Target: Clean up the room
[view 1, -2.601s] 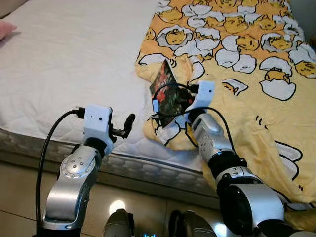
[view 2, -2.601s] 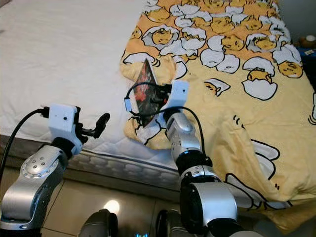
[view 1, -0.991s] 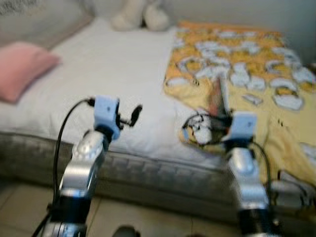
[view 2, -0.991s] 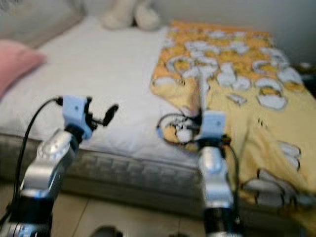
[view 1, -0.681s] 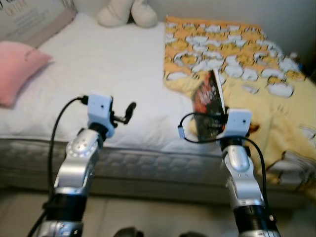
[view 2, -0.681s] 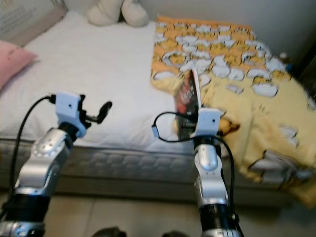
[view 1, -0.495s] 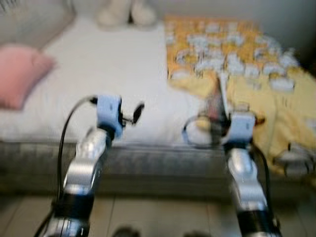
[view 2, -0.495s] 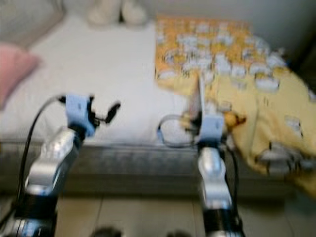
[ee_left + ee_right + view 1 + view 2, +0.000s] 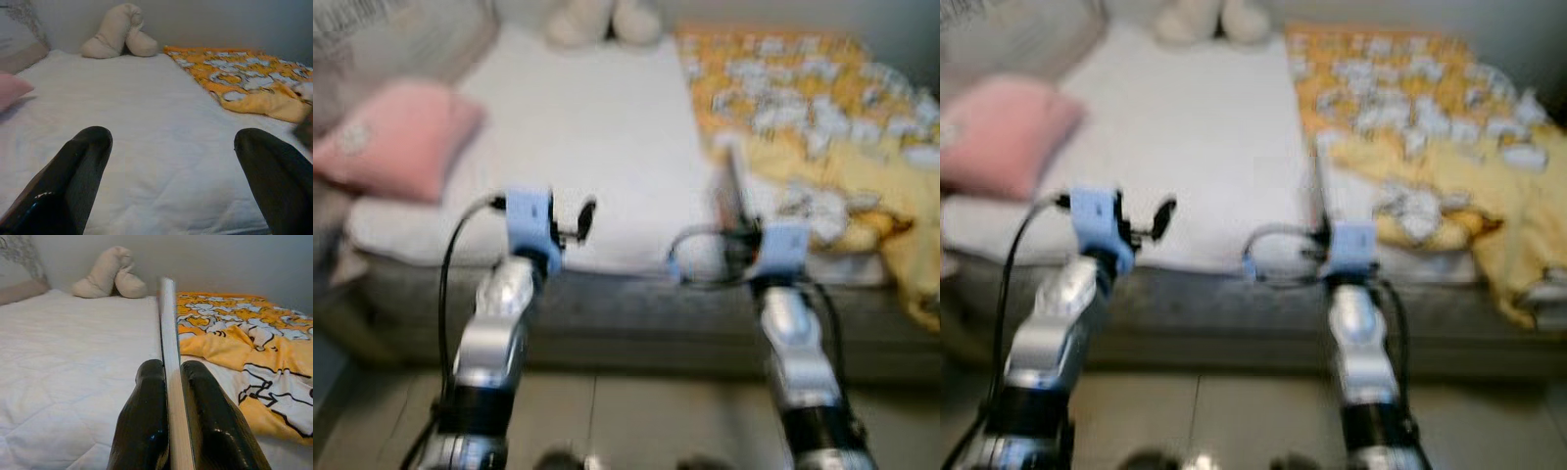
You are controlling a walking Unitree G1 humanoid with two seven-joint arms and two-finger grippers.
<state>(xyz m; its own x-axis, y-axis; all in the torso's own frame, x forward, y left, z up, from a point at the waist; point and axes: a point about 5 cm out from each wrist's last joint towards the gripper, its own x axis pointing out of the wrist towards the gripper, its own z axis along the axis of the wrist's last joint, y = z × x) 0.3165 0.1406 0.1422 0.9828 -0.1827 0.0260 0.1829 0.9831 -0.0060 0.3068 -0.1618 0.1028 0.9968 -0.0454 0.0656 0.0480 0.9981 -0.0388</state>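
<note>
My right gripper [image 9: 171,368] is shut on a thin book [image 9: 168,333], which stands upright on edge between the two black fingers [image 9: 146,396]. In the blurred left eye view the book [image 9: 732,186] rises above the right gripper [image 9: 740,230], just over the near edge of the bed [image 9: 597,117]. My left gripper [image 9: 173,137] is open with nothing in it. It hovers over the white mattress near the front edge, seen as the left gripper [image 9: 583,217] in the left eye view.
A yellow patterned blanket [image 9: 822,108] is crumpled over the right half of the bed. A pink pillow [image 9: 401,137] lies at the left, and a beige plush toy [image 9: 120,32] rests against the far wall. Tiled floor [image 9: 626,411] lies in front of the bed.
The whole picture has shifted: the camera has backed off from the bed and turned left, so the pillow and floor show. The book, earlier down at the blanket, is now held upright off it.
</note>
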